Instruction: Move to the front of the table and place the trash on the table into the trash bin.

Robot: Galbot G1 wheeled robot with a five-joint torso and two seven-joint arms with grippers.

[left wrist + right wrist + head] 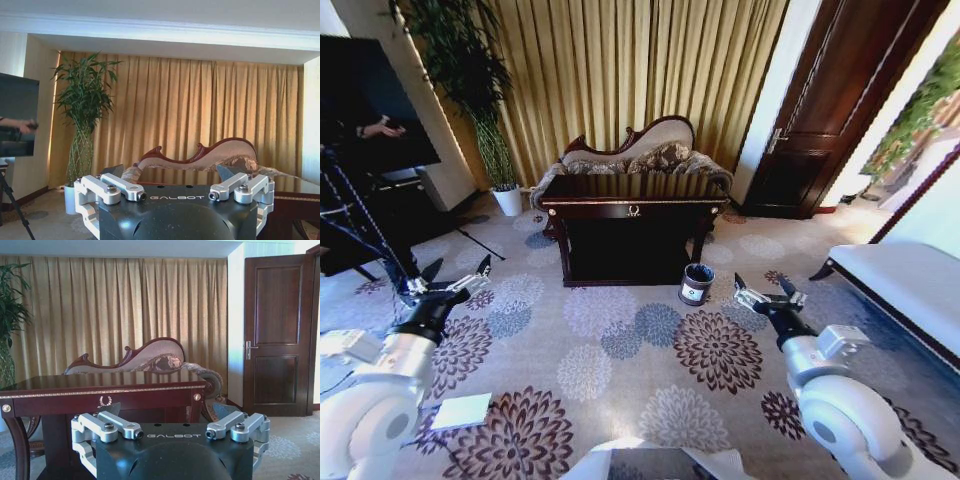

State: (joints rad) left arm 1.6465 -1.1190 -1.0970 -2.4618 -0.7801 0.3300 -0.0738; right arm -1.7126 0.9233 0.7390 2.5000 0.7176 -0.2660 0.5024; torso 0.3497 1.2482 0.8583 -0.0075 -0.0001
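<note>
Robot's parked well back from the table [634,210], both arms held out forward. Left gripper [455,279] and right gripper [767,293] are spread, holding nothing. Trash bin [696,284] stands on the carpet beside the table's front right leg. Can't make out the trash on top from here. I'd guess it's light stuff; pinch it gently mid-body.

Table [634,212] dead ahead, sofa [632,155] right behind it, trash bin [696,284] on the floor at its right front corner.
</note>
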